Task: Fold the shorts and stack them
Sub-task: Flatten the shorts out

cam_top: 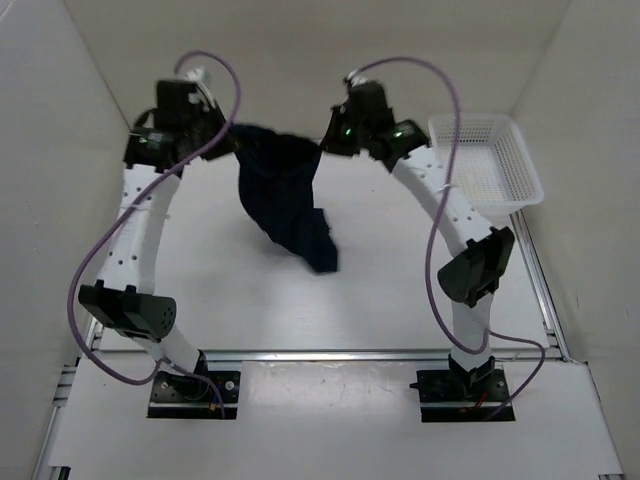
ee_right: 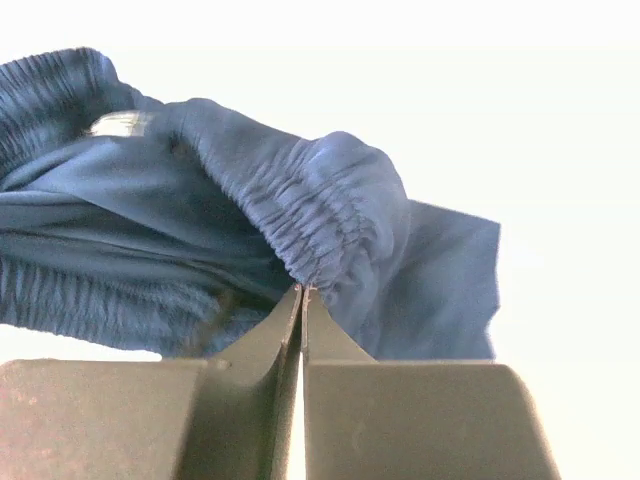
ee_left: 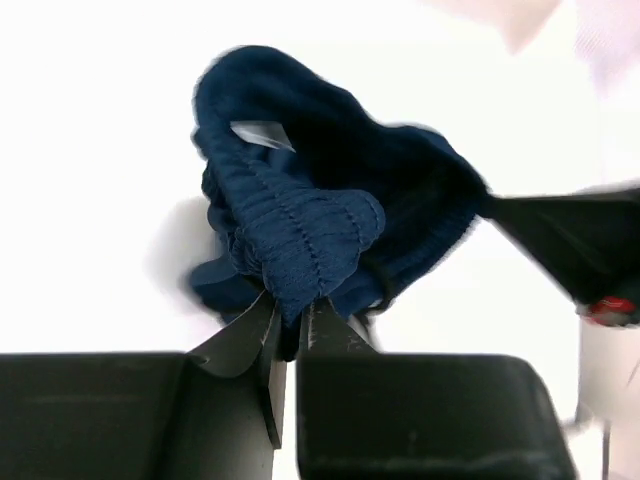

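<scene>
The dark navy shorts (cam_top: 283,196) hang in the air between my two grippers, waistband up, legs drooping to the table at centre. My left gripper (cam_top: 228,135) is shut on the left end of the gathered waistband; in the left wrist view (ee_left: 292,305) the elastic (ee_left: 300,235) bunches out of the jaws. My right gripper (cam_top: 325,143) is shut on the right end of the waistband; in the right wrist view (ee_right: 303,292) the gathered edge (ee_right: 320,215) sits in the closed jaws. A thin dark drawstring loop (ee_left: 382,290) hangs beside the left jaws.
A white plastic mesh basket (cam_top: 487,160) stands at the back right of the table. White walls enclose the table on the left, back and right. The right arm's elbow (cam_top: 476,265) sits below the basket.
</scene>
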Controlling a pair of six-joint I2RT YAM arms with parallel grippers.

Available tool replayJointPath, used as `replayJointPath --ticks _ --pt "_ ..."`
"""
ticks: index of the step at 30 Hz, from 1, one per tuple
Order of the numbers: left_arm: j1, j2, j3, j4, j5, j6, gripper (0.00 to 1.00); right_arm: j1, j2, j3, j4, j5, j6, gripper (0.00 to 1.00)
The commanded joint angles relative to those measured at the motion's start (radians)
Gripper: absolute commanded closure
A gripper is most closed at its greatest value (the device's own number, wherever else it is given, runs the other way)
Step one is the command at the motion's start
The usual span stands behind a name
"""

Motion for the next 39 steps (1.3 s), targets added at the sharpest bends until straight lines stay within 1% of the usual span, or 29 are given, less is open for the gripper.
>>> replayJointPath --ticks 1,3,5,8,10,11,12,13,14,15,16,17,18,19,21,22,23,24,25,26,29,30,31,32,34,35,36,37,39 --pt "0.059 -0.069 0.263 -0.129 -0.02 0.052 0.9 -0.076 -0.051 0.267 -0.005 -0.048 -0.025 1.0" --pt "0.07 -0.135 0.29 -0.09 0.029 0.042 0.9 -0.096 -0.118 0.275 0.045 -0.081 -0.025 1.0" --pt "0.061 -0.198 0.237 -0.03 0.084 0.042 0.9 -0.096 -0.189 0.198 0.093 -0.069 -0.025 1.0" --pt "-0.016 -0.305 0.07 0.042 0.164 0.031 0.9 -0.131 -0.373 -0.099 0.188 0.0 -0.025 1.0" --pt "-0.069 -0.327 -0.01 0.076 0.204 -0.01 0.9 -0.159 -0.439 -0.231 0.216 0.045 -0.005 1.0" --pt "-0.108 -0.327 -0.053 0.11 0.218 -0.021 0.9 -0.177 -0.471 -0.302 0.237 0.059 0.006 1.0" --pt "-0.188 -0.337 -0.14 0.128 0.218 -0.032 0.86 -0.226 -0.523 -0.427 0.265 0.059 0.019 1.0" --pt "-0.227 -0.338 -0.184 0.147 0.218 -0.061 0.56 -0.252 -0.542 -0.478 0.265 0.059 0.032 1.0" --pt "-0.266 -0.327 -0.227 0.163 0.209 -0.078 0.32 -0.278 -0.553 -0.524 0.265 0.059 0.032 1.0" --pt "-0.328 -0.312 -0.263 0.174 0.209 -0.092 0.14 -0.327 -0.562 -0.563 0.265 0.073 0.032 0.8" --pt "-0.353 -0.263 -0.317 0.174 0.209 -0.104 0.01 -0.353 -0.562 -0.624 0.253 0.082 0.044 0.69" --pt "-0.37 -0.234 -0.331 0.174 0.224 -0.104 0.0 -0.381 -0.562 -0.649 0.244 0.05 0.044 0.63" --pt "-0.381 -0.209 -0.34 0.174 0.224 -0.104 0.0 -0.425 -0.562 -0.67 0.243 0.034 0.055 0.51" --pt "-0.381 -0.193 -0.35 0.174 0.224 -0.104 0.0 -0.445 -0.574 -0.713 0.23 0.005 0.055 0.49" --pt "-0.372 -0.193 -0.35 0.174 0.185 -0.104 0.04 -0.458 -0.619 -0.753 0.23 -0.019 0.038 0.49" --pt "-0.338 -0.209 -0.35 0.174 0.169 -0.104 0.11 -0.458 -0.637 -0.791 0.23 -0.019 0.038 0.53" --pt "-0.317 -0.218 -0.35 0.174 0.155 -0.104 0.25 -0.449 -0.675 -0.811 0.23 -0.019 0.038 0.63" --pt "-0.292 -0.227 -0.35 0.174 0.117 -0.104 0.44 -0.449 -0.691 -0.831 0.23 -0.019 0.038 0.74" --pt "-0.239 -0.236 -0.374 0.174 0.098 -0.104 0.8 -0.414 -0.715 -0.863 0.211 -0.033 0.027 0.9" --pt "-0.206 -0.236 -0.388 0.158 0.082 -0.104 0.9 -0.389 -0.716 -0.877 0.196 -0.042 0.027 0.95" --pt "-0.075 -0.227 -0.462 0.118 0.051 -0.129 0.9 -0.279 -0.739 -0.952 0.13 -0.042 0.041 0.98" --pt "-0.044 -0.215 -0.486 0.107 0.037 -0.139 0.9 -0.253 -0.749 -0.981 0.13 -0.064 0.079 0.94" --pt "-0.015 -0.215 -0.515 0.098 0.037 -0.152 0.88 -0.21 -0.76 -1.015 0.13 -0.078 0.102 0.74" --pt "0.037 -0.189 -0.575 0.098 0.037 -0.165 0.81 -0.194 -0.76 -1.082 0.13 -0.093 0.131 0.64" --pt "0.074 -0.169 -0.63 0.098 0.048 -0.181 0.49 -0.18 -0.771 -1.152 0.148 -0.128 0.226 0.43" --pt "0.099 -0.158 -0.655 0.098 0.048 -0.181 0.27 -0.18 -0.78 -1.189 0.17 -0.165 0.26 0.29" --pt "0.108 -0.147 -0.702 0.098 0.048 -0.192 0.1 -0.18 -0.78 -1.259 0.228 -0.25 0.291 0.25" --pt "0.117 -0.131 -0.727 0.114 0.048 -0.201 0.0 -0.189 -0.78 -1.291 0.252 -0.28 0.323 0.23" --pt "0.142 -0.1 -0.784 0.147 0.048 -0.201 0.0 -0.199 -0.771 -1.347 0.301 -0.311 0.394 0.23"
